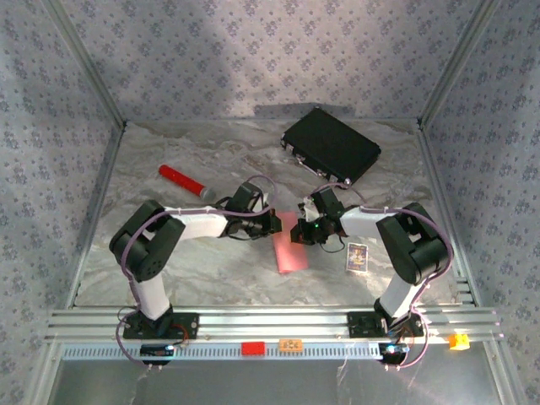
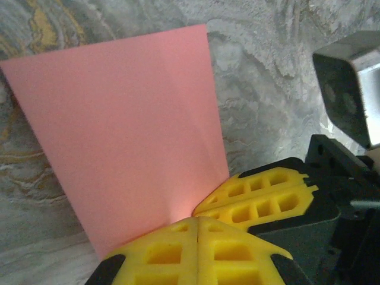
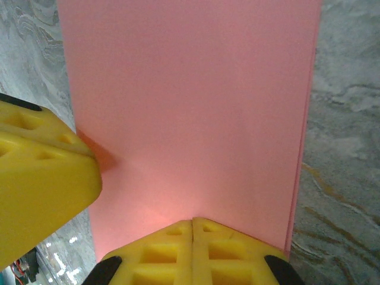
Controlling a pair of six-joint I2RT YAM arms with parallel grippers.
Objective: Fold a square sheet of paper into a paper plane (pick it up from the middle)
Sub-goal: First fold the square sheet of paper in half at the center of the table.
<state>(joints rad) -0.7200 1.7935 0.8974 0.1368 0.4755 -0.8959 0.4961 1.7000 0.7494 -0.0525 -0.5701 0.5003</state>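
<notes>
The square sheet of paper (image 1: pixel 291 251) is salmon-pink and lies on the marbled table as a narrow, doubled strip between the two arms; its layered edge shows on the right in the right wrist view (image 3: pixel 190 107). My left gripper (image 1: pixel 274 224) is shut, its yellow tips (image 2: pixel 197 218) touching the sheet (image 2: pixel 130 130). My right gripper (image 1: pixel 305 234) is also shut, tips (image 3: pixel 193 221) against the same sheet. Each wrist view shows the other gripper's fingers (image 2: pixel 261 196) (image 3: pixel 41 178) close by. Whether either pinches paper is hidden.
A black case (image 1: pixel 331 145) lies at the back right. A red cylinder with a grey cap (image 1: pixel 186 181) lies at the left behind the left arm. A small printed card (image 1: pixel 358 256) sits next to the right arm. Patterned walls enclose the table (image 1: pixel 211 270).
</notes>
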